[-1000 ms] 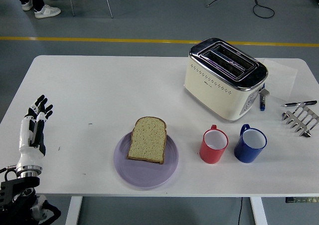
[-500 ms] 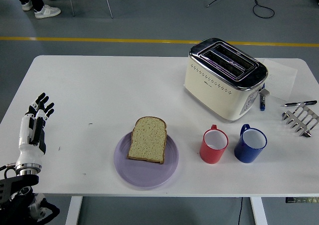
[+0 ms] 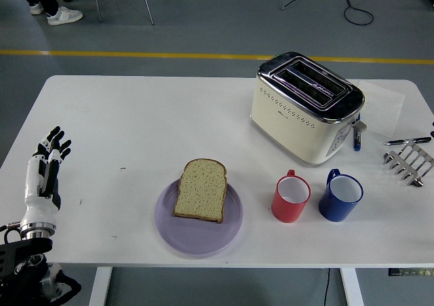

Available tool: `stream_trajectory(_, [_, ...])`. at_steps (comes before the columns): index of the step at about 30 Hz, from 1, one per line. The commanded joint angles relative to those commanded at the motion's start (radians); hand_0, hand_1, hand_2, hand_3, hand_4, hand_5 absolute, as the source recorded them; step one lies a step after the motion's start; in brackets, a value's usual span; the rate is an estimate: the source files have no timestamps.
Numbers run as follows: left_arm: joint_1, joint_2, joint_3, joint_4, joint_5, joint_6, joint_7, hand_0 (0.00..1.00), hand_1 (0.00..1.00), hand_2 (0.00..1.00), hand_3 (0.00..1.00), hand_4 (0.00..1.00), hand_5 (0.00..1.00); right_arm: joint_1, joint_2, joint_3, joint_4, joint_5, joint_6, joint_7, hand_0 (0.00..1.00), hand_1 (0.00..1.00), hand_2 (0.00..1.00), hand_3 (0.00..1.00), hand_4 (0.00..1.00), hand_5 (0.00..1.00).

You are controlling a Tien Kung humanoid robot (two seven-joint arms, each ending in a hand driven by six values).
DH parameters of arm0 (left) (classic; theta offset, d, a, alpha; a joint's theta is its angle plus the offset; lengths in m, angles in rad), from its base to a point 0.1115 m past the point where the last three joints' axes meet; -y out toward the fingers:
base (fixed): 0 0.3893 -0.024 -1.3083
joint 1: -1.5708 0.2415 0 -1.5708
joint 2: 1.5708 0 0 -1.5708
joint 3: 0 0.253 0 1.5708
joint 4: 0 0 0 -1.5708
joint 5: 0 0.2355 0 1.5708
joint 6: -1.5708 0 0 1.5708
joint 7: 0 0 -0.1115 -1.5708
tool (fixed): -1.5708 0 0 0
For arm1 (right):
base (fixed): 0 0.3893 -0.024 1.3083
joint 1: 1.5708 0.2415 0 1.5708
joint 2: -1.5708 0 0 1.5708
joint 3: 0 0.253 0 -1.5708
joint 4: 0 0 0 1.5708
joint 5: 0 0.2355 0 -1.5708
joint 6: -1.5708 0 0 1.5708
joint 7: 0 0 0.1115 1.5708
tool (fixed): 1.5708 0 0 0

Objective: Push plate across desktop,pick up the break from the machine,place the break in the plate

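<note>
One hand is showing in your view: the left hand (image 3: 44, 175) is hovering over the table's (image 3: 135, 116) left edge, forearm rising from the lower left corner, palm side-on and fingers (image 3: 55, 140) extended straight and slightly fanned, holding nothing. Your right hand is possibly the dark speck at the right edge, but it is too small to tell. The bread slice (image 3: 201, 190) is lying flat on the purple plate (image 3: 199, 232), near the table's front edge, overhanging the plate's upper rim slightly. The cream toaster (image 3: 305, 107) is standing well apart at the back right, with the red mug (image 3: 291, 199) and blue mug (image 3: 340, 197) sitting just beside each other right of the plate.
</note>
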Motion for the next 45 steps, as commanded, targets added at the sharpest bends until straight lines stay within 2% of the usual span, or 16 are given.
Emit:
stream_trajectory(1, [0.001,0.000,0.000,0.000,-0.001,0.000,0.001,0.824,0.848,0.924,0.865,0.475,0.826,0.001,0.000,-0.002,0.000,0.000,0.000,0.001,0.865,0.794,0.801,0.796,0.529,0.591])
stream_trajectory(2, [0.005,0.000,0.001,0.001,-0.005,-0.002,0.003,0.824,0.848,0.924,0.866,0.496,0.867,0.004,-0.002,-0.006,0.001,-0.001,0.000,0.002,0.866,0.794,0.800,0.794,0.531,0.612])
stream_trajectory(9, [0.011,0.014,-0.007,-0.013,-0.011,-0.021,0.019,0.825,0.850,0.923,0.864,0.493,0.871,0.007,-0.012,-0.016,0.000,0.003,-0.006,0.006,0.866,0.792,0.800,0.792,0.530,0.633])
stream_trajectory(13, [0.014,0.022,-0.024,-0.035,-0.024,-0.050,0.049,0.825,0.850,0.923,0.864,0.493,0.871,0.002,-0.008,-0.011,-0.003,0.006,-0.010,0.006,0.866,0.792,0.800,0.792,0.530,0.633])
stream_trajectory(17, [0.021,0.034,-0.052,-0.069,-0.040,-0.107,0.105,0.825,0.848,0.917,0.864,0.498,0.883,0.004,-0.012,-0.011,-0.003,0.009,-0.017,0.013,0.860,0.791,0.797,0.789,0.532,0.637])
stream_trajectory(21, [0.013,0.057,-0.096,-0.098,-0.023,-0.214,0.187,0.829,0.848,0.915,0.864,0.504,0.901,0.014,-0.013,-0.005,-0.013,0.021,-0.049,0.039,0.855,0.787,0.781,0.776,0.533,0.639])
stream_trajectory(26, [0.007,0.071,-0.121,-0.113,-0.026,-0.288,0.241,0.829,0.848,0.915,0.864,0.504,0.901,0.020,-0.014,0.003,-0.020,0.024,-0.056,0.042,0.855,0.787,0.781,0.776,0.533,0.639])
stream_trajectory(27, [0.008,0.076,-0.121,-0.118,-0.031,-0.308,0.257,0.834,0.854,0.920,0.868,0.519,0.938,0.020,-0.016,0.006,-0.020,0.024,-0.054,0.041,0.853,0.786,0.780,0.773,0.532,0.638])
stream_trajectory(29, [0.008,0.079,-0.122,-0.121,-0.035,-0.323,0.266,0.834,0.854,0.920,0.868,0.519,0.938,0.020,-0.017,0.007,-0.020,0.024,-0.053,0.041,0.853,0.786,0.780,0.773,0.532,0.638])
stream_trajectory(32, [0.014,0.084,-0.126,-0.129,-0.044,-0.382,0.303,0.834,0.854,0.920,0.868,0.519,0.938,0.018,-0.019,0.017,-0.020,0.025,-0.045,0.038,0.853,0.786,0.780,0.773,0.532,0.638])
stream_trajectory(33, [0.016,0.084,-0.125,-0.131,-0.047,-0.405,0.316,0.858,0.890,0.935,0.891,0.583,0.998,0.017,-0.020,0.022,-0.021,0.025,-0.045,0.038,0.852,0.785,0.780,0.774,0.532,0.637])
stream_trajectory(36, [0.023,0.090,-0.113,-0.142,-0.049,-0.457,0.344,0.858,0.890,0.935,0.891,0.583,0.998,0.016,-0.020,0.035,-0.027,0.028,-0.039,0.038,0.852,0.785,0.780,0.774,0.532,0.637])
stream_trajectory(39, [0.029,0.095,-0.111,-0.151,-0.051,-0.477,0.353,0.871,0.903,0.944,0.901,0.593,0.998,0.013,-0.018,0.037,-0.029,0.030,-0.038,0.038,0.851,0.785,0.779,0.774,0.529,0.629])
stream_trajectory(45, [0.040,0.088,-0.128,-0.160,-0.064,-0.472,0.344,0.868,0.905,0.944,0.899,0.597,0.998,0.011,-0.017,0.039,-0.027,0.033,-0.032,0.034,0.850,0.783,0.779,0.770,0.523,0.621])
